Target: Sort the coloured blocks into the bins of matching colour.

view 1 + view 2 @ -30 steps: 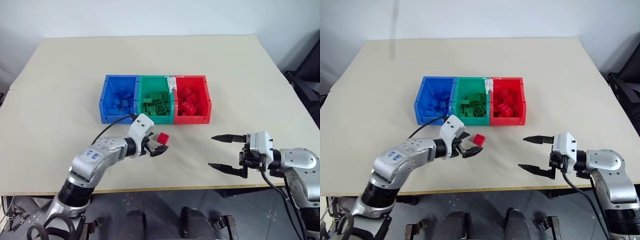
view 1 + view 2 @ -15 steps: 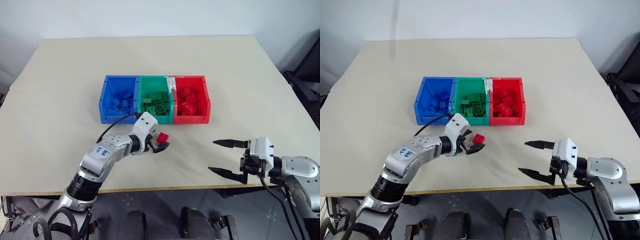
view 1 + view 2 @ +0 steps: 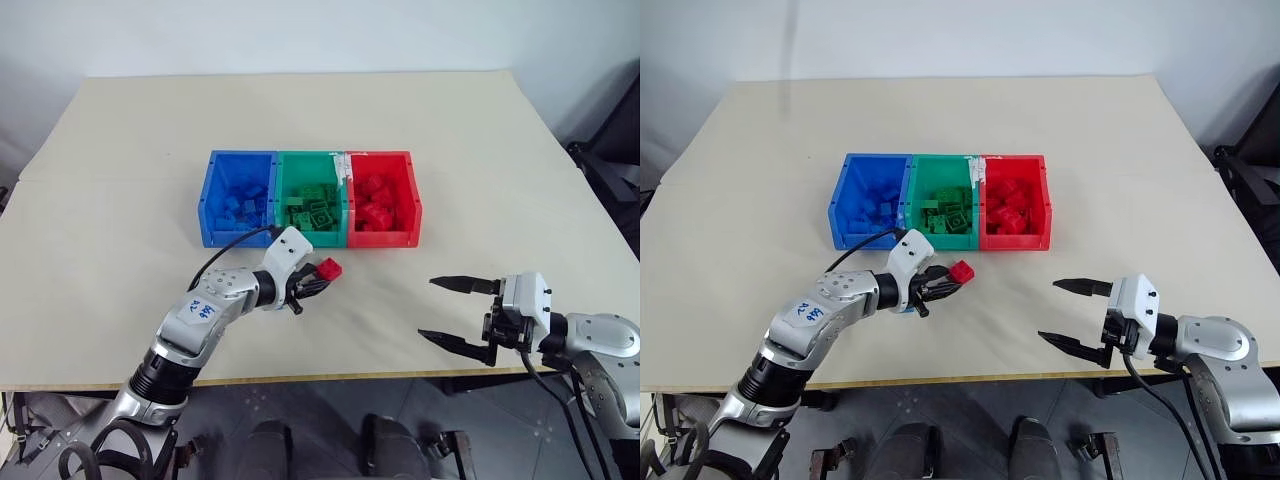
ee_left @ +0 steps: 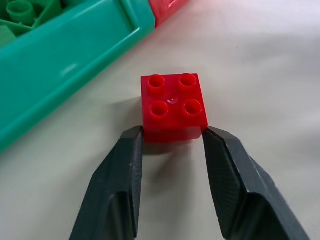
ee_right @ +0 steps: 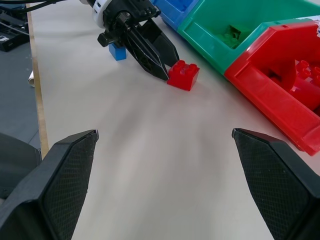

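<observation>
Robotics lab test station: bare beige desk (image 3: 420,120) against plain white wall (image 3: 300,35); sorting bins (image 3: 310,198) at centre; dark equipment (image 3: 610,160) at 3 o'clock.

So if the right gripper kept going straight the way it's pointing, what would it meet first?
Probably the small red studded plastic brick held between the left gripper's fingers; bare table lies before it, though depth is hard to judge.
</observation>
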